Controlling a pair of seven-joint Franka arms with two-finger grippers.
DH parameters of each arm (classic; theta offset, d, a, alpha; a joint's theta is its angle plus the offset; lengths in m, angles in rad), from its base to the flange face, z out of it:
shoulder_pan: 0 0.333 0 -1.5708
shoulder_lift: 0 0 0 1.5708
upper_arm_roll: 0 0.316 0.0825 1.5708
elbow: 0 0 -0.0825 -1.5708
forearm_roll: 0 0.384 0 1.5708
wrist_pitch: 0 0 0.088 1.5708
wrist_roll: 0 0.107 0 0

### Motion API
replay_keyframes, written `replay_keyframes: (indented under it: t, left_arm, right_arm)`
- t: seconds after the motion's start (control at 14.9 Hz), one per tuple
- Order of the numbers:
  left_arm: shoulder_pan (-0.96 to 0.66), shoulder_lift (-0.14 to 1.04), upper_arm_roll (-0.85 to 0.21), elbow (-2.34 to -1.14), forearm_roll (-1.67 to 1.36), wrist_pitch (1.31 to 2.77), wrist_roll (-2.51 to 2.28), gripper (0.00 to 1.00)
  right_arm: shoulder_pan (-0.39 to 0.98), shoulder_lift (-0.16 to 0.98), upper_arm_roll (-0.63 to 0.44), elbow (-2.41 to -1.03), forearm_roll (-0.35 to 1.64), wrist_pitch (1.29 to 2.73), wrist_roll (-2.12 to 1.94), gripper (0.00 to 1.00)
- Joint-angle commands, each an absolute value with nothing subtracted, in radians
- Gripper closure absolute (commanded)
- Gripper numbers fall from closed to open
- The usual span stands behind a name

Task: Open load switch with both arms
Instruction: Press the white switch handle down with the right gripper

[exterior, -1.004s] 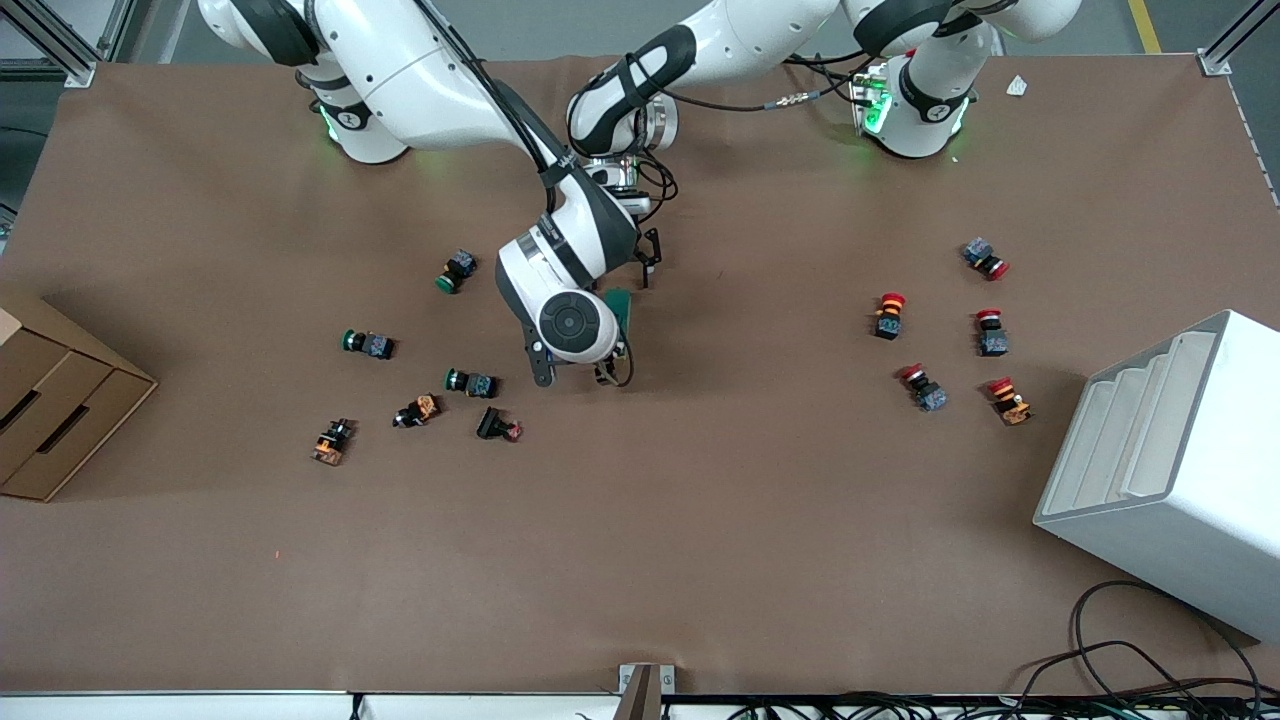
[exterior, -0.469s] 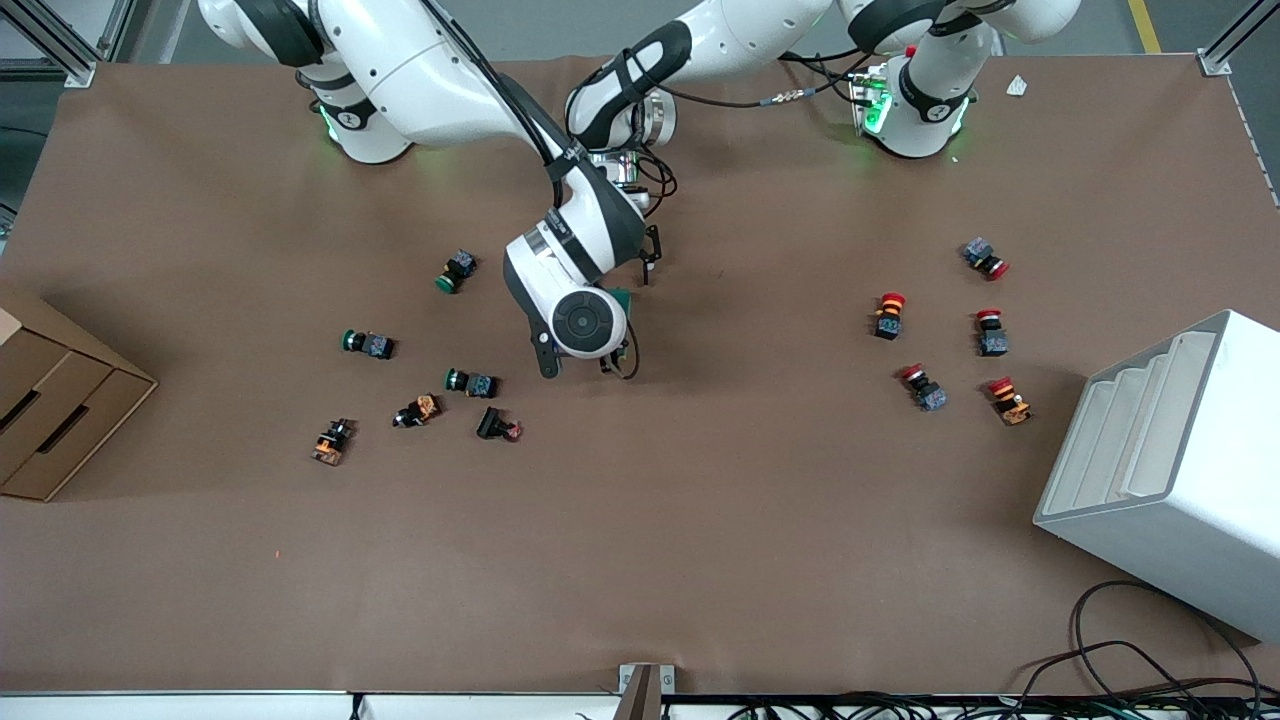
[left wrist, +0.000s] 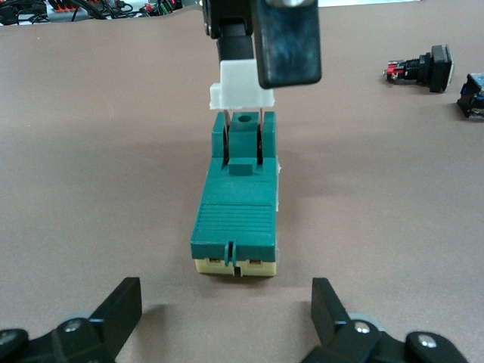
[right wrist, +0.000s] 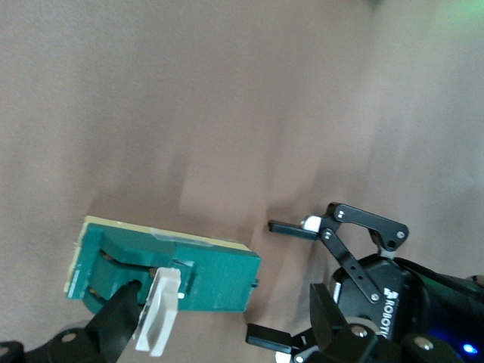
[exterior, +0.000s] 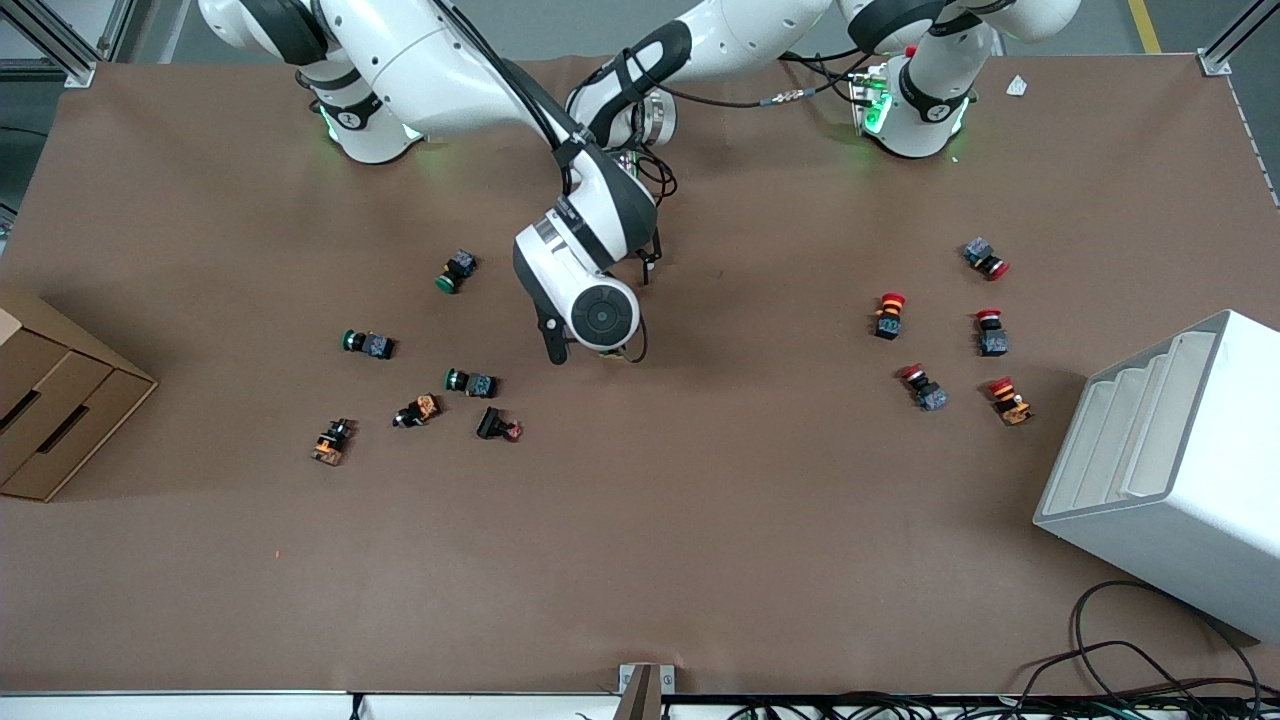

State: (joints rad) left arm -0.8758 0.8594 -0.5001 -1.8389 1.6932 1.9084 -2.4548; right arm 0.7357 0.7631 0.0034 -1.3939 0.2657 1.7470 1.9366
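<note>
The load switch (left wrist: 236, 204) is a dark-green block on a cream base, lying on the brown table near its middle. Its white lever (left wrist: 240, 87) stands raised at one end. My right gripper (right wrist: 223, 318) hangs over the switch, open, with the lever (right wrist: 159, 310) touching one of its fingers (right wrist: 113, 325). My left gripper (left wrist: 227, 318) is low over the table at the switch's other end, open, its fingers apart from the block. In the front view the right arm's wrist (exterior: 598, 312) hides the switch, and the left gripper (exterior: 648, 266) shows beside that wrist.
Green-capped push buttons (exterior: 455, 272) (exterior: 368, 344) (exterior: 470, 382) and orange ones (exterior: 418, 410) lie toward the right arm's end. Red-capped buttons (exterior: 888, 315) (exterior: 990, 332) lie toward the left arm's end, beside a white bin (exterior: 1170, 470). A cardboard box (exterior: 60, 410) sits at the table's edge.
The right arm's wrist has shifted a little toward the left arm's end and now covers the green switch that showed beside it. The left gripper has stayed in place.
</note>
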Motion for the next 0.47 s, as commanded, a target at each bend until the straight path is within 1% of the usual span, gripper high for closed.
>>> replay_keyframes:
  t: [0.0,0.4]
  left_arm:
    - [-0.887,0.899,-0.500,-1.835,1.698,1.925,-2.467,0.01]
    - [-0.887,0.899,-0.500,-1.835,1.698,1.925,-2.467,0.01]
  right_arm:
    - [0.739,0.744,0.024,-1.405,0.281,1.727,1.953,0.00]
    - [0.749,0.742,0.028,-1.405,0.279,1.664,1.956,0.00]
